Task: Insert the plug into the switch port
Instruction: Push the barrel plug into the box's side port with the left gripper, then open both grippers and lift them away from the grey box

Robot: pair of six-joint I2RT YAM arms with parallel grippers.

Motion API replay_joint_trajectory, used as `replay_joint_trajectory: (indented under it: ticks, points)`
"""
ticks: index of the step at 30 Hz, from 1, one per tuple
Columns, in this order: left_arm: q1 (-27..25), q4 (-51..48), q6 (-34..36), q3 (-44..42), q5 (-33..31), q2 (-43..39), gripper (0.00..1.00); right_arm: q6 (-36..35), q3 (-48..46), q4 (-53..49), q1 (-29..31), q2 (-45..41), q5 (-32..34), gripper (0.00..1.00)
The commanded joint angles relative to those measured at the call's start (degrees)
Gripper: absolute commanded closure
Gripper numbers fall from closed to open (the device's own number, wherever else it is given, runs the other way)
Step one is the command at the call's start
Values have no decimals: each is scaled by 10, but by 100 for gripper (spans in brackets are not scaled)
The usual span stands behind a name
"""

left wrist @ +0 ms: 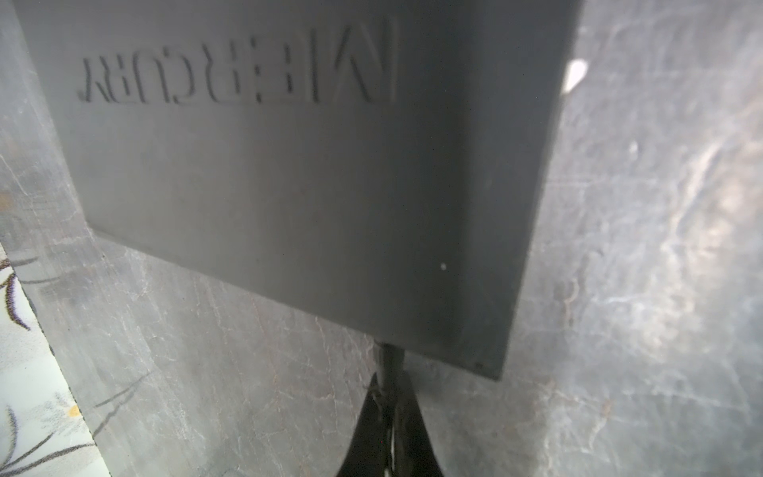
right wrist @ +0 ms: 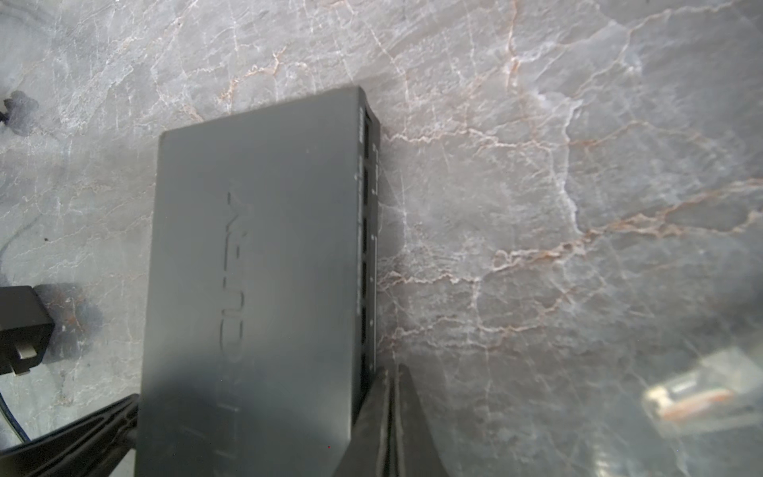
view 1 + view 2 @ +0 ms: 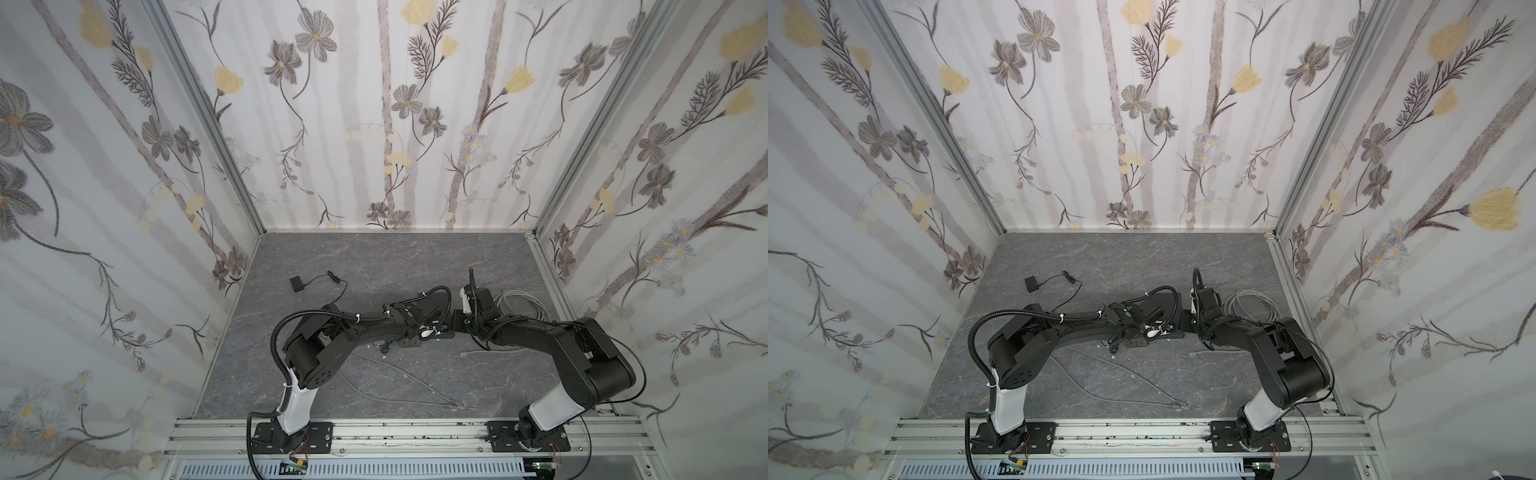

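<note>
I find the left gripper [image 1: 388,413] pinched shut at the switch [image 1: 289,186] edge; right gripper [image 2: 390,413] closed beside its ports [image 2: 366,247]. The plug [image 2: 693,400] lies well apart.

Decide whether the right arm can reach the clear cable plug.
Probably yes: only bare marble lies between the shut right pincer and the clear plug, on the port side of the switch.

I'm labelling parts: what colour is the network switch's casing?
The switch is matte dark grey, with embossed lettering; it shows best in the right wrist view.
</note>
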Motion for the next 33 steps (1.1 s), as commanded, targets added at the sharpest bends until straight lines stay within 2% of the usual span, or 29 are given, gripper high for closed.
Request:
replay_joint_trajectory:
  ticks: [1,15,22,31,33]
  points:
    - [2,-39,5,-9,53,14,100,10,-5,22,15,-2,-56,92]
    - [2,-34,1,-14,66,4,100,37,-1,33,95,-27,-59,93]
    - [7,-8,0,-40,107,-22,100,36,-14,28,94,-52,-60,93]
    - [12,10,-4,-77,109,-43,100,52,-91,42,85,-121,-49,93]
    - [13,15,-4,-80,103,-44,95,59,-110,53,85,-129,-50,93]
